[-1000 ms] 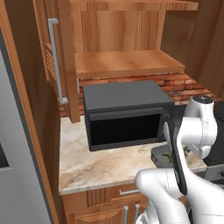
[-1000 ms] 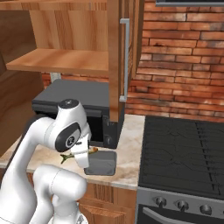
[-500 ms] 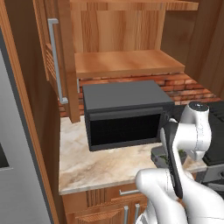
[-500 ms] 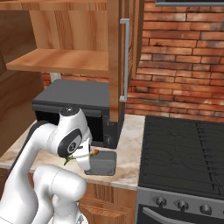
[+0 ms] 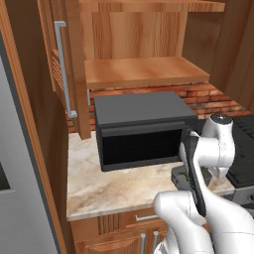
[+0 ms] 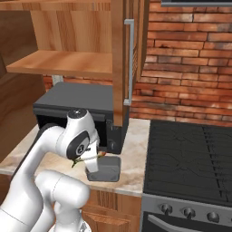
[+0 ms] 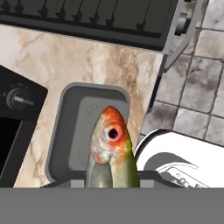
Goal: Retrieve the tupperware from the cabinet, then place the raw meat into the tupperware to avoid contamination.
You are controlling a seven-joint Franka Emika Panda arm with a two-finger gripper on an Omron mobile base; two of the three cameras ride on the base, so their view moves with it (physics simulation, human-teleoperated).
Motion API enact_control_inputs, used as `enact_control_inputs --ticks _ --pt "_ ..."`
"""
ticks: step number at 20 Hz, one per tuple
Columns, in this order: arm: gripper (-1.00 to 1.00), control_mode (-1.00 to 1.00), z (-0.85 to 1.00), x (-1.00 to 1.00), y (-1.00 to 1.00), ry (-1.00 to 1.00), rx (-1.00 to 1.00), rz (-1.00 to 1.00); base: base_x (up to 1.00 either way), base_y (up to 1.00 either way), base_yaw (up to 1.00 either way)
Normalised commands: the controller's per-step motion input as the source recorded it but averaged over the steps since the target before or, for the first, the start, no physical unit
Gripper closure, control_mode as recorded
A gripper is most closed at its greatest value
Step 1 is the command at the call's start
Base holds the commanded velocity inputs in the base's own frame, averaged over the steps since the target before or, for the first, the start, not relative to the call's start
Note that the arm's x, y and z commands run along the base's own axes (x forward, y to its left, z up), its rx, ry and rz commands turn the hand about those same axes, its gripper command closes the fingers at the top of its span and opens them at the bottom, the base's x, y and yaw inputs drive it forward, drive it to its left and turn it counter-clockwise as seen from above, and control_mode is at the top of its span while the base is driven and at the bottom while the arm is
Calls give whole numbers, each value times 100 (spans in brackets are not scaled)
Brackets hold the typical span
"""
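The claw (image 7: 111,181) is closed on the fish (image 7: 111,153), which lies roughly level across it, its head above the tub (image 7: 74,131). In the hand view the fish's orange-tinted head and round eye face the camera, its greenish body running back between the claw tips, which are themselves in view at the bottom of the picture.

The tub sits empty on the marble counter (image 5: 114,186), near the counter's front edge and close to its right end, just beside the stove (image 6: 190,158). From the right base view the tub (image 6: 106,168) lies in front of the microwave's (image 6: 74,104) right front corner, with the fish's orange head showing by the arm's wrist above the tub's left side and its green tail out to the left. In the left base view only a dark corner of the tub (image 5: 177,177) peeks out from behind the arm.

Above the microwave (image 5: 144,129), the cabinet (image 5: 144,69) stands with both doors swung open, its wooden shelf bare.
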Motion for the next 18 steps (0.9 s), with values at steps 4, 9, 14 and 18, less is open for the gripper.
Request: enact_control_inputs --ticks 4,9,14,18 --pt "100 -100 -16 9 -12 0 0 -1 0 0 0" --pt "100 -100 -22 5 -9 0 0 -1 0 0 0" --pt "100 -100 -20 14 -2 -1 0 -1 0 0 0" --pt "100 -100 -16 19 -1 0 0 -2 0 0 0"
